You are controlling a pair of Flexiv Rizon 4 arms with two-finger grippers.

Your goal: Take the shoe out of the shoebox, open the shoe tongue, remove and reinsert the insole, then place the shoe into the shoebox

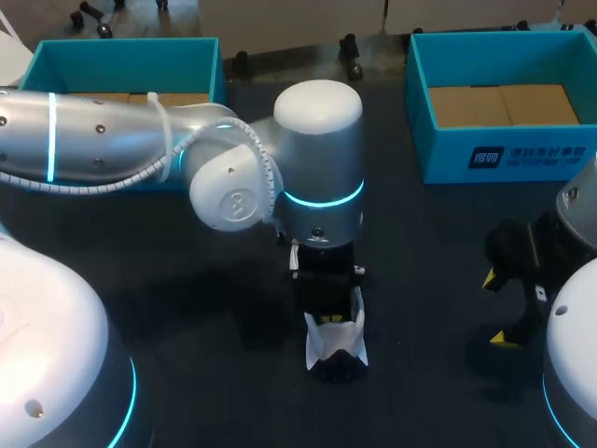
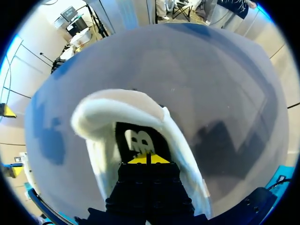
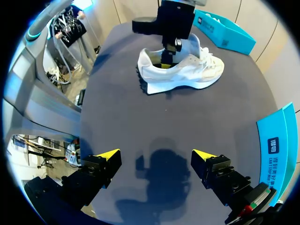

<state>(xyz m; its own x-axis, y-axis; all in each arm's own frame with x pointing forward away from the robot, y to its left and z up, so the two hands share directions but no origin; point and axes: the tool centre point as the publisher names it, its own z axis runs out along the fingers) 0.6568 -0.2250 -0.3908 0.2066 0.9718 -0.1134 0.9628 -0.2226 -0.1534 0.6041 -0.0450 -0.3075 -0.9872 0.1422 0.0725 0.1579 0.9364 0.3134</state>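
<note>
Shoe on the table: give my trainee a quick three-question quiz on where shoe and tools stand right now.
1. True or false: the shoe lies inside a shoebox.
2. Pick one. The left tool is: A. down inside the shoe's opening; B. over a shoebox; C. resting on bare table.
3. Fill in: the right tool hangs over the table, apart from the shoe, with its fingers ___.

Key: 1 false, it stands on the table; 2 A; 3 open.
</note>
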